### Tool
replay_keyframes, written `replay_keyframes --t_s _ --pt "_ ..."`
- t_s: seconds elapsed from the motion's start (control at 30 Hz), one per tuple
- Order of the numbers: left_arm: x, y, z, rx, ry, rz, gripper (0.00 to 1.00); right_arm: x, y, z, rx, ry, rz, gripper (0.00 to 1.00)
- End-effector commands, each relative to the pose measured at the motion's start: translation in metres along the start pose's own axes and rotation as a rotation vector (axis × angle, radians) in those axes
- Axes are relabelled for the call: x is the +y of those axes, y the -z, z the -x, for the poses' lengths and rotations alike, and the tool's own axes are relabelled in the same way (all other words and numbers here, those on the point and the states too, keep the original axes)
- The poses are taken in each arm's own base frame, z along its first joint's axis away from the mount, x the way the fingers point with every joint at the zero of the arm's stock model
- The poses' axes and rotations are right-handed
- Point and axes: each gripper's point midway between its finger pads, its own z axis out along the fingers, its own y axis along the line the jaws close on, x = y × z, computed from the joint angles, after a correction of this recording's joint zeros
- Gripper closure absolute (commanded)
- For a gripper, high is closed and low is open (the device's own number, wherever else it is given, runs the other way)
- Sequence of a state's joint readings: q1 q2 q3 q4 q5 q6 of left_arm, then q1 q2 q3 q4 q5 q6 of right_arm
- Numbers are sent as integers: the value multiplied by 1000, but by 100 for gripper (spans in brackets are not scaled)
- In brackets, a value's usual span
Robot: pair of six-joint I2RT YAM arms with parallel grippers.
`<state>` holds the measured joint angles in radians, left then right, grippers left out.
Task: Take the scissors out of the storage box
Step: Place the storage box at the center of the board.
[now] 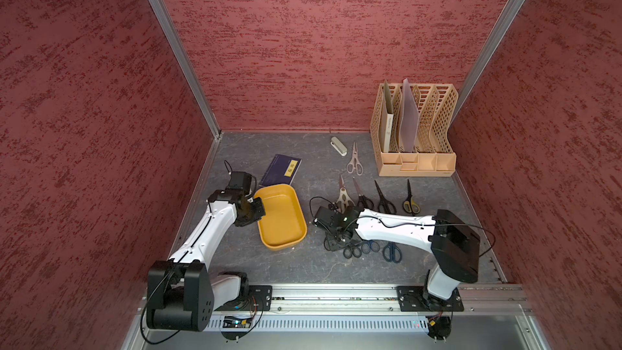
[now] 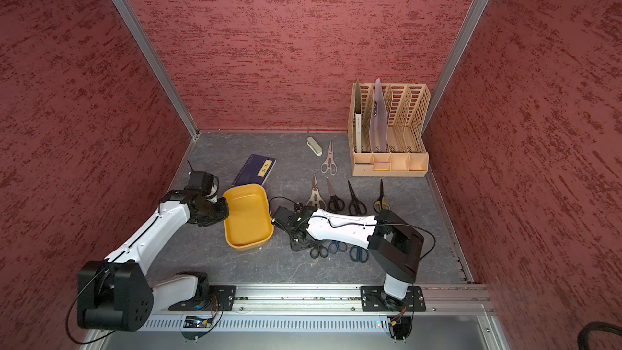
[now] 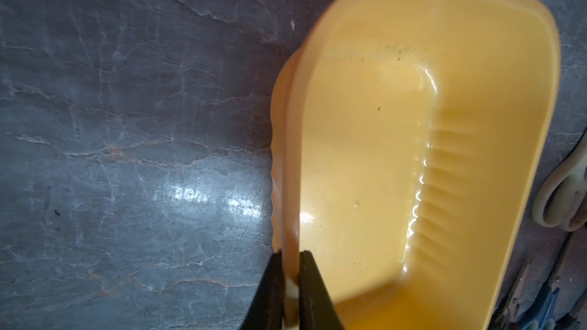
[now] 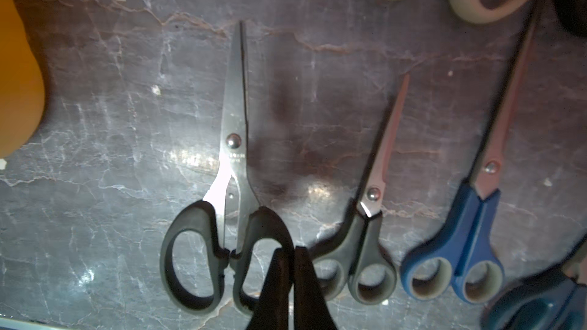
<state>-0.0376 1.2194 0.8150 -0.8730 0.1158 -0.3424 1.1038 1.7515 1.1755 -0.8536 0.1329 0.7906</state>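
Black fingers (image 3: pixel 270 287) of the left gripper (image 3: pixel 290 251) stand only a sliver apart, one on each side of the left rim of the storage box (image 1: pixel 279 220), which is pinched between them. In both top views this mustard-yellow box rests on the grey marbled tabletop (image 1: pixel 303 264), its far end just beside a dark blue booklet (image 1: pixel 281 170). Right of the box and apart from it, the right gripper (image 4: pixel 291 252) points down with its fingertips all but together, nipping the outer handle loop of the large black-handled scissors (image 4: pixel 233 141). These lie on the tabletop outside the box, blades toward the back wall. Beside them in the same near row lie a smaller grey-handled pair (image 4: pixel 368 239), a blue-handled pair (image 4: pixel 470 242) and a darker blue pair (image 4: pixel 540 306), partly under the right arm in the top views. Beyond that arm a farther row points the same way: a cream-handled pair (image 1: pixel 343 196), a black-handled pair (image 1: pixel 364 198), a second black pair (image 1: pixel 383 200) and a black-and-yellow pair (image 1: pixel 410 202). Farther back sit a small grey-beige stapler (image 1: pixel 339 146) and, just right of it, the pinkish-grey shears (image 1: pixel 354 163). At the far right a beige lattice file organizer (image 1: pixel 437 163) stands by the back wall.
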Motion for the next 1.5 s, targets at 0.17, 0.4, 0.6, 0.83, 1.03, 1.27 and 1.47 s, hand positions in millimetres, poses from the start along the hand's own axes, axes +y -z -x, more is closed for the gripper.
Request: replay_keyframes --t_s 0.17,0.4,0.6,0.83,1.03,1.27,1.47 --pt "0 11 9 -52 10 -11 36 20 -6 2 -18 -58 18 100" --pt "-7 34 10 -87 58 -86 32 18 -11 -8 9 -85 -13 100" --pt "-13 48 9 -106 64 -129 32 16 -18 -12 26 -95 -34 100" --pt "-15 59 15 -139 57 -141 31 16 -17 -12 23 -114 -43 91" --pt "-19 70 25 -196 49 -163 30 13 11 7 -84 -120 -20 68" --pt "-31 86 70 -407 -19 -195 27 -47 110 63 -467 -78 -193 33" --pt "-29 98 127 -795 -67 -196 0 -113 164 115 -910 125 -452 6"
